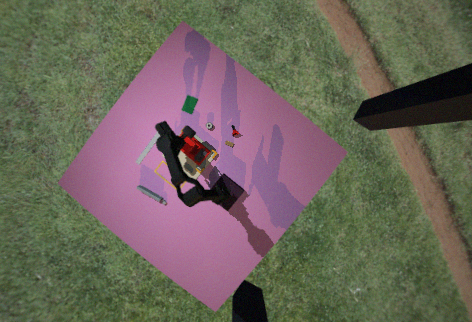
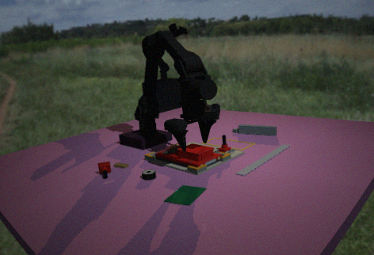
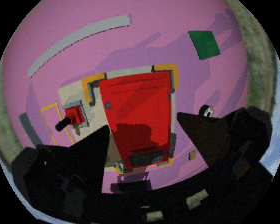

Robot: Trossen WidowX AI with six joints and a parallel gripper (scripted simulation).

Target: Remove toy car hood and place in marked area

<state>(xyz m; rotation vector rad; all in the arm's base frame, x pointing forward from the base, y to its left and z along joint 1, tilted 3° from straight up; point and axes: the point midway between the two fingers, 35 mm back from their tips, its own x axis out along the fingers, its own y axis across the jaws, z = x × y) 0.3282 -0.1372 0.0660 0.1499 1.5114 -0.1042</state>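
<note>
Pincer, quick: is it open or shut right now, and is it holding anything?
Pincer: open wide, holding nothing, poised over the toy car's red hood.

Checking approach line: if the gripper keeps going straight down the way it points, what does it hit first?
Most likely the red hood of the toy car: the open gripper points down with its fingers either side of it. Exact height gap is unclear.

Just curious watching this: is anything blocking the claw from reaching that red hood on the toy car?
Nothing visible does. The open claw hangs right above the red hood, its fingers either side of it, with only air between.
</note>
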